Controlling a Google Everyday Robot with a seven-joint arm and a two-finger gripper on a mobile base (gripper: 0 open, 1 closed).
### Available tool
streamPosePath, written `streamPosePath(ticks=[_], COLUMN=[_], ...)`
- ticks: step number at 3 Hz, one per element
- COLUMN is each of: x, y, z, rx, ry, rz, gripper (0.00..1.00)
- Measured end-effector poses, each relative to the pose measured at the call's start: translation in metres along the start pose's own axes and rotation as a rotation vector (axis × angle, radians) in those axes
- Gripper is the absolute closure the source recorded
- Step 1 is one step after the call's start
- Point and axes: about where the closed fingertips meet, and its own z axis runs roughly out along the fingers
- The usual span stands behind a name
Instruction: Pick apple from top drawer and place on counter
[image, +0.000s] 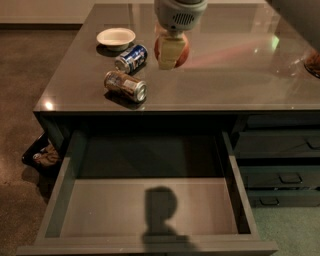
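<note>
The apple (181, 51), red with some yellow, is in the upper middle of the frame, not in the drawer but over the glossy dark grey surface (225, 82). The pincer (170, 56) comes down from the top edge of the frame and is pinching the apple; one pale finger (169, 50) lies across the front of the fruit, and the round grey body of the wrist is directly above it. The apple hangs well clear of the surface. Just to the left of the apple a blue can (131, 58) lies on its side, and lower left of that can a second can (125, 86), silver and brown, also lies on its side, near the front edge of the surface. A small white bowl (116, 37) stands up and to the left of the blue can. At the right edge of the frame a reddish-brown object (314, 62) is cut off. Below the surface, in the lower half of the frame, the top drawer (100, 210) is pulled out wide, and on its flat grey floor there is only a dark shadow (160, 205). To the right of it are narrower drawers with handles (290, 177), all closed. On the floor at the left, beside the cabinet, sits a dark bag (44, 156) with something crumpled in it.
</note>
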Motion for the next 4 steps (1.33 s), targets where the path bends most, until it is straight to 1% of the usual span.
streamPosePath(ticks=[1, 2, 3, 4], x=[0.049, 0.088, 0.11, 0.11], y=[-0.01, -0.007, -0.002, -0.002], z=[-0.017, -0.008, 0.037, 0.037], rx=[0.054, 0.063, 0.023, 0.023], ry=[0.007, -0.045, -0.141, -0.141], rz=[0.103, 0.205, 0.33, 0.33], gripper=[1.0, 1.0, 0.82, 0.94])
